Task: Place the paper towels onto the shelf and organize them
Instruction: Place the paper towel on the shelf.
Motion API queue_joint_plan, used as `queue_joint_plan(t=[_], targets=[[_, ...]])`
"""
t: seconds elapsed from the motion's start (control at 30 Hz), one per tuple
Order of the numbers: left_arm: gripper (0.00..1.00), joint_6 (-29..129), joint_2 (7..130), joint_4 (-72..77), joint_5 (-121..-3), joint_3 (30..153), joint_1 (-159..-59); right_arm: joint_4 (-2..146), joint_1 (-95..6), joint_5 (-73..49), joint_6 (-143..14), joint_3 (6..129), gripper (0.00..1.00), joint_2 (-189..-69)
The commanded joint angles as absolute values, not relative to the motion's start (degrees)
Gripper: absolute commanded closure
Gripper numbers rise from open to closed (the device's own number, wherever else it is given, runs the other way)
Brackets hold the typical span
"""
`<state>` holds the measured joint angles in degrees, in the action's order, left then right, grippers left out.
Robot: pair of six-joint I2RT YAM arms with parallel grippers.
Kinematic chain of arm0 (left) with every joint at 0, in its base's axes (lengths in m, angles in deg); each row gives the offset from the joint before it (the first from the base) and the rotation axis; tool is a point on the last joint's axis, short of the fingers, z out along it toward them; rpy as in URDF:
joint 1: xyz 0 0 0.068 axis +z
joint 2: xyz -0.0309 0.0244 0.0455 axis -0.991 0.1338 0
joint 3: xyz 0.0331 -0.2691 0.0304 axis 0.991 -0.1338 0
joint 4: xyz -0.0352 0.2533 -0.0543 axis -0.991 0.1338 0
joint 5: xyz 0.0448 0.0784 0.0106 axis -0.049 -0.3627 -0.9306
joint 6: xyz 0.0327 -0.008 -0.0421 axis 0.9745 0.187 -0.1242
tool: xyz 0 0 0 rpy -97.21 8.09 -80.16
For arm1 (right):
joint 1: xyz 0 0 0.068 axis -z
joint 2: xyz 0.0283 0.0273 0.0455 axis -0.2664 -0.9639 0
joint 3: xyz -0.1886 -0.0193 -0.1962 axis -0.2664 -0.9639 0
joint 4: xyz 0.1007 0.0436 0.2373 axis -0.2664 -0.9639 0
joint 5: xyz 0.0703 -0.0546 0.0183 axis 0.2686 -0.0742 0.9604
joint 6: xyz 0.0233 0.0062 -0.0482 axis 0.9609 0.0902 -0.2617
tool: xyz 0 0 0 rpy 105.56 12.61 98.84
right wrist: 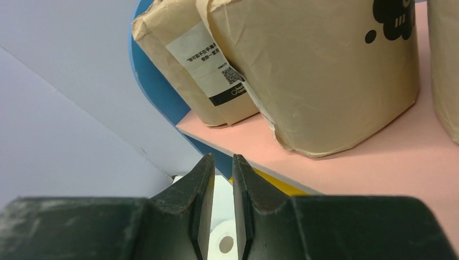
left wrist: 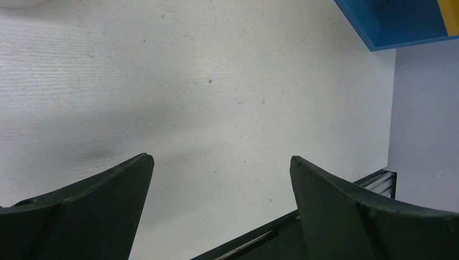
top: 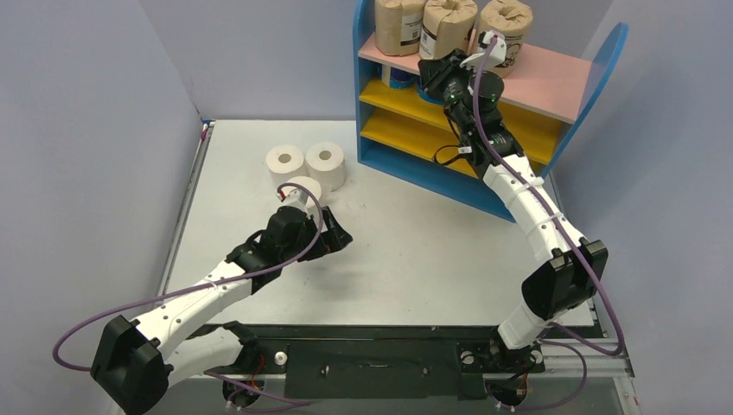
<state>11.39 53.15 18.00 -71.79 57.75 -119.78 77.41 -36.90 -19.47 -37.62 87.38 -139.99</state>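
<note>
Top external: the right gripper (top: 430, 67) is hovering at the front edge of the shelf (top: 553, 82), just below three brown rolls (top: 449, 26). Three white rolls (top: 285, 162) are sitting toward the table's far-left corner, beside the left gripper (top: 335, 235).

Left wrist: the jaws are gaping wide and empty over the bare table (left wrist: 216, 81).

Right wrist: the jaws are pinching nearly closed on nothing.

The left should probably be straddling the nearest white roll squarely before closing.

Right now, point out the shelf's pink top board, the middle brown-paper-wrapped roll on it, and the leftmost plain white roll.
Pink top board (top: 553, 82): top view, bare right part.
Middle brown-paper-wrapped roll (top: 451, 31): top view, wrapped side.
Leftmost plain white roll (top: 285, 161): top view, upper face.
</note>
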Motion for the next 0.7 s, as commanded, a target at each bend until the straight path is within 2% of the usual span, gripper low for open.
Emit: queue_joint_plan(t=[0.0,0.27,0.67], targets=[[0.03,13.44,52.42,18.16,-73.6,60.13,-119.38,82.99,-37.3,-23.68,-38.44,90.87,0.84,-140.82],[0.03,14.02,53.27,17.99,-73.85,60.19,-119.16,81.84,-37.4,-32.76,-39.59,93.22,0.76,-143.32],[0.03,14.25,53.03,17.75,-73.9,59.55,-118.92,78.56,-36.06,-35.03,-39.54,96.93,0.74,-146.43]])
